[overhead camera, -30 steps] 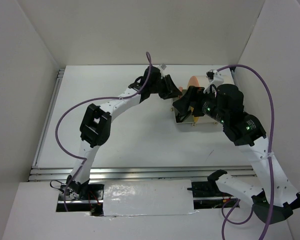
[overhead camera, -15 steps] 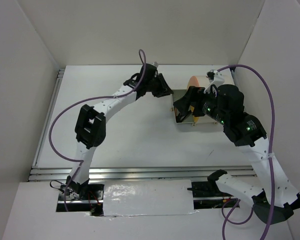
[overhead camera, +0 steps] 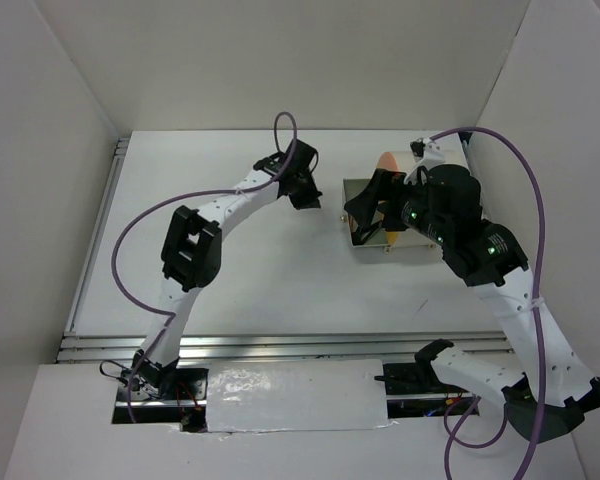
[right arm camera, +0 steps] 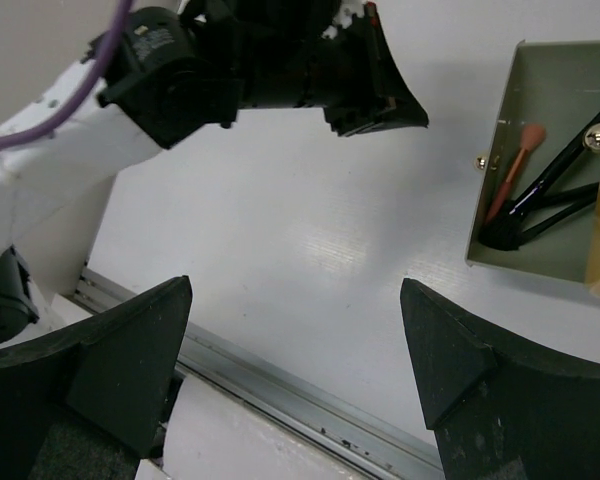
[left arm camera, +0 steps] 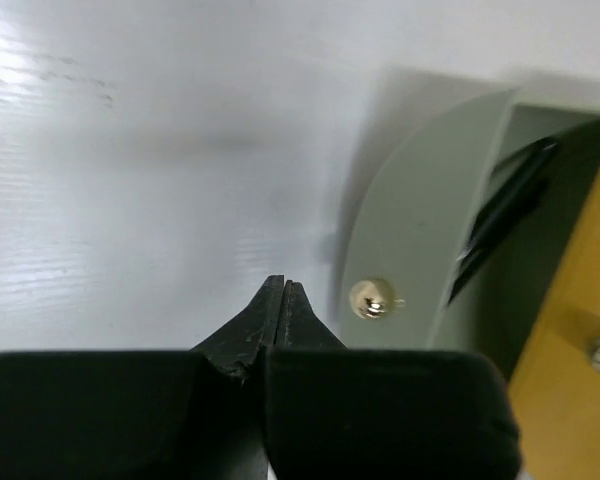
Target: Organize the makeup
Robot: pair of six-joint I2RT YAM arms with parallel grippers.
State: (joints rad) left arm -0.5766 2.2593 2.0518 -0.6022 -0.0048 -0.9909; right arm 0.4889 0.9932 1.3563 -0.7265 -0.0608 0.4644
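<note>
The makeup lies in an open grey-green drawer (right arm camera: 508,110): a pink-tipped applicator (right arm camera: 517,160) and thin black sticks (right arm camera: 555,190). In the left wrist view the black sticks (left arm camera: 502,205) show behind the drawer's front wall (left arm camera: 420,230) and its brass knob (left arm camera: 373,298). My left gripper (left arm camera: 282,285) is shut with nothing between its fingers, low over the white table just left of the drawer (overhead camera: 352,190). My right gripper (right arm camera: 295,290) stands open and holds nothing, above the table near the drawer's front.
The box's orange face (left arm camera: 570,340) borders the drawer on the right, and its cream drum body (overhead camera: 388,160) stands behind. A metal rail (right arm camera: 280,395) runs along the table's near edge. White walls enclose the table on three sides.
My left gripper has drawn back to the left, away from the drawer, and has shut. The right arm has hardly moved, its jaws still open.
</note>
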